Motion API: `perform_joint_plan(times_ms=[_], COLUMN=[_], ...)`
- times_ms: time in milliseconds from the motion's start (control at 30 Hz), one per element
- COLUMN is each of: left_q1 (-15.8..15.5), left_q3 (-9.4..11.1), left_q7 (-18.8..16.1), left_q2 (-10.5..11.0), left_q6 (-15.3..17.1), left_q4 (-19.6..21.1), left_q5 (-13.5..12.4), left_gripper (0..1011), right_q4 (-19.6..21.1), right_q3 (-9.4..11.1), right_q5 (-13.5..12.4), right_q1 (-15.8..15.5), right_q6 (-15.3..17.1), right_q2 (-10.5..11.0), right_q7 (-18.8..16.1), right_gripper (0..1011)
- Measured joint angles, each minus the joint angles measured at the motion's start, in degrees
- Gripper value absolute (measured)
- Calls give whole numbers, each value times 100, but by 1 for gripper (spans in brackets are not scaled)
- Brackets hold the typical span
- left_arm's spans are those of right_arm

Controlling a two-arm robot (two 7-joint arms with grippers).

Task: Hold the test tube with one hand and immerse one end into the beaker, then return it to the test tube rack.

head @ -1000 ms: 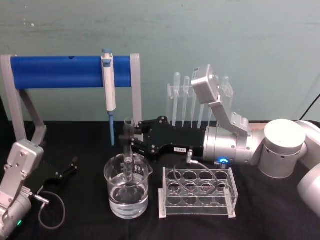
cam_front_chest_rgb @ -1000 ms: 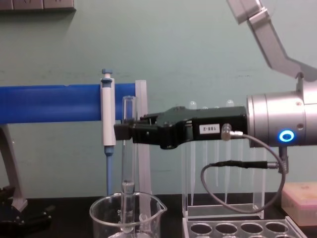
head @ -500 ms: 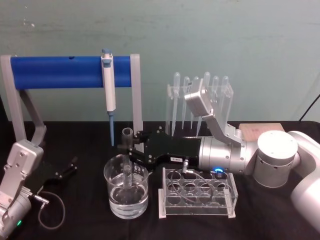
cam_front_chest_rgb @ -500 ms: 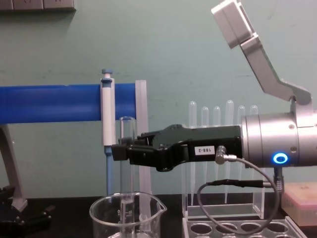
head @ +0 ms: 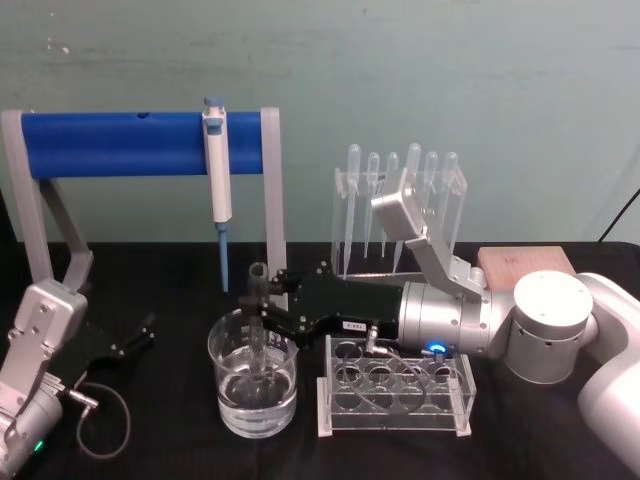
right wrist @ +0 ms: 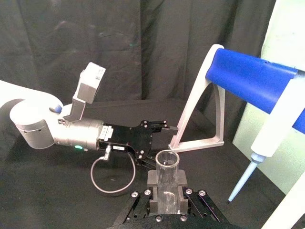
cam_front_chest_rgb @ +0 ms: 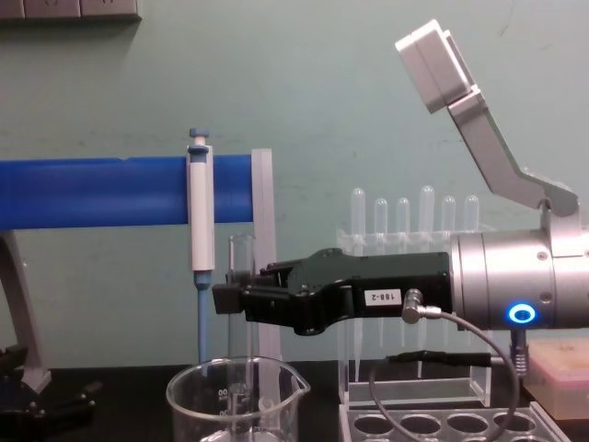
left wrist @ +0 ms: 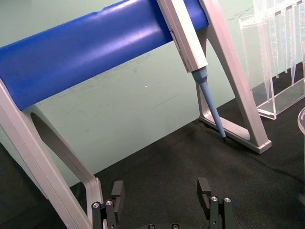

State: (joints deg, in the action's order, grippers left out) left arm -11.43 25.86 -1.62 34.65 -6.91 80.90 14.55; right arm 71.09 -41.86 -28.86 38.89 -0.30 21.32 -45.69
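On black cloth [head: 170, 452], green wall [head: 400, 70] | right gripper [head: 260, 303] holds test tube [head: 257, 276] | left gripper [head: 138, 335] wide

My right hand [cam_front_chest_rgb: 228, 299]: black, small white label [cam_front_chest_rgb: 384, 297], dark cable [cam_front_chest_rgb: 442, 357] looping from a metal plug [cam_front_chest_rgb: 411, 296]; behind it, silver cylindrical wrist [cam_front_chest_rgb: 488, 276], blue ring light [cam_front_chest_rgb: 523, 314], white camera box [cam_front_chest_rgb: 433, 53] on a grey bracket [cam_front_chest_rgb: 502, 157]. My left hand [head: 140, 335]: black, silver-grey wrist [head: 35, 340].

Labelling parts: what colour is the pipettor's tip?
Light blue; the pipettor tip shows best in the left wrist view.
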Motion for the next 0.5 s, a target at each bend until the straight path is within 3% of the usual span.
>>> perform_joint_plan(times_ms=[500], left_q1=[0], left_q3=[0], left_q7=[0], left_q2=[0], left_q6=[0], left_q4=[0], left_q5=[0], left_gripper=[1000], right_q4=[-79], right_q3=[28], right_q5=[50], right_q1=[-41], right_q6=[-14], right_q2=[-29], right_q7=[-50], right_gripper=[224])
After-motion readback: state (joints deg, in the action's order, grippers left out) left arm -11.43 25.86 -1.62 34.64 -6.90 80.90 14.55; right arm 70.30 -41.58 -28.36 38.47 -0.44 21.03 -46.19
